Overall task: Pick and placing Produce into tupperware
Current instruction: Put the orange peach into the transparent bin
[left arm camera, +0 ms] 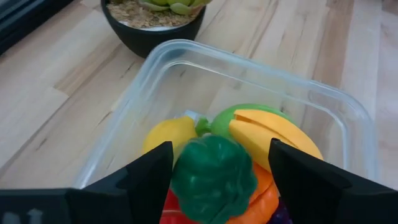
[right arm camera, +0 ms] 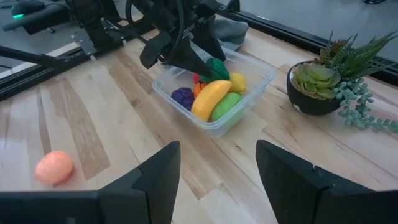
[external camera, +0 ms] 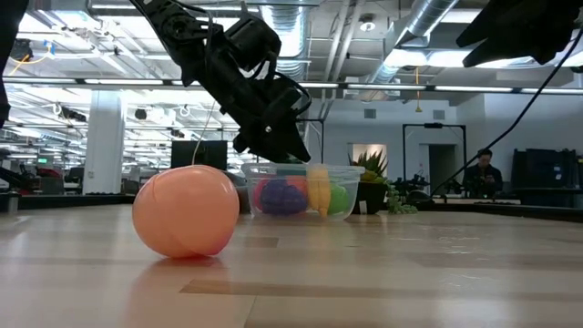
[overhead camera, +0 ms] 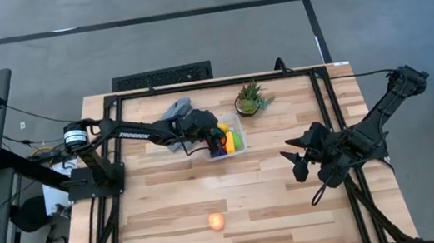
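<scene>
The clear tupperware (overhead camera: 235,140) (left arm camera: 261,68) stands at the table's far middle and holds several toy produce pieces: a yellow banana (right arm camera: 210,98), a light green piece (right arm camera: 226,106), a purple piece (right arm camera: 182,96), a yellow one (left arm camera: 165,134), plus orange and red ones. A dark green vegetable (left arm camera: 214,171) lies on top of this pile. My left gripper (left arm camera: 221,180) (overhead camera: 216,141) hangs open over the container, a finger on either side of that vegetable. A peach fruit (overhead camera: 216,221) (external camera: 187,223) rests alone on the wood near the near edge. My right gripper (right arm camera: 217,180) (overhead camera: 296,161) waits open at the table's right. My left gripper comes at the pile from above, slanting down into the container. One finger (left arm camera: 152,177) stands right against the dark green vegetable's side (left arm camera: 180,174), while a narrow gap shows at the other finger (left arm camera: 292,177). I cannot tell whether it touches. The vegetable sits on the produce below it.
A spiky potted plant (overhead camera: 249,100) (right arm camera: 323,81) stands just right of and behind the container. A grey cloth (overhead camera: 178,110) lies on its far left side. A black frame runs around the table's edges. Bare wood stretches between the container and the peach fruit.
</scene>
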### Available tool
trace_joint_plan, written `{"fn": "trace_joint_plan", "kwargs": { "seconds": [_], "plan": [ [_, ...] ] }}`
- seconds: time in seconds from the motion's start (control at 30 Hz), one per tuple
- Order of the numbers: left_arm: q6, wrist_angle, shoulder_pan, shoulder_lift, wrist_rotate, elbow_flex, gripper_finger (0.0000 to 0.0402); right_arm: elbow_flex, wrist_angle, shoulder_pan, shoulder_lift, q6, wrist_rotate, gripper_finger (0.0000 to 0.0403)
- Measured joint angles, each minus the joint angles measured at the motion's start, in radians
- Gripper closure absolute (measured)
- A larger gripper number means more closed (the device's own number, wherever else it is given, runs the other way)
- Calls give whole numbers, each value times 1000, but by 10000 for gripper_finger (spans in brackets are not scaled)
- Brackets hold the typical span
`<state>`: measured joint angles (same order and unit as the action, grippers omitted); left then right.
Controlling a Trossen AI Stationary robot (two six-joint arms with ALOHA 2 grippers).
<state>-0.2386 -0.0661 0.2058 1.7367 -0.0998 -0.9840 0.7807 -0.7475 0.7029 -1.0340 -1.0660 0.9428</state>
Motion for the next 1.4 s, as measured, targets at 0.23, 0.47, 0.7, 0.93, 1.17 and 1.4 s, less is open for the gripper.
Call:
{"fn": "trace_joint_plan", "kwargs": {
  "seconds": [0.23,0.47,0.7,0.93,1.17,1.4],
  "plan": [
    [23,8,-10,-28,26,0,136,0,0,0,0,-7,-3,168],
    [70,61,-9,-98,14,0,136,0,0,0,0,-7,-3,168],
    [115,179,-36,-189,15,0,136,0,-1,0,0,-7,-3,168],
    [118,304,-92,-282,14,0,136,0,0,0,0,-8,-3,168],
    [119,409,-155,-351,-13,0,136,0,0,-10,0,-8,-3,168],
    [99,457,-229,-380,-13,0,136,0,0,-32,0,-8,-3,168]
  ]
}}
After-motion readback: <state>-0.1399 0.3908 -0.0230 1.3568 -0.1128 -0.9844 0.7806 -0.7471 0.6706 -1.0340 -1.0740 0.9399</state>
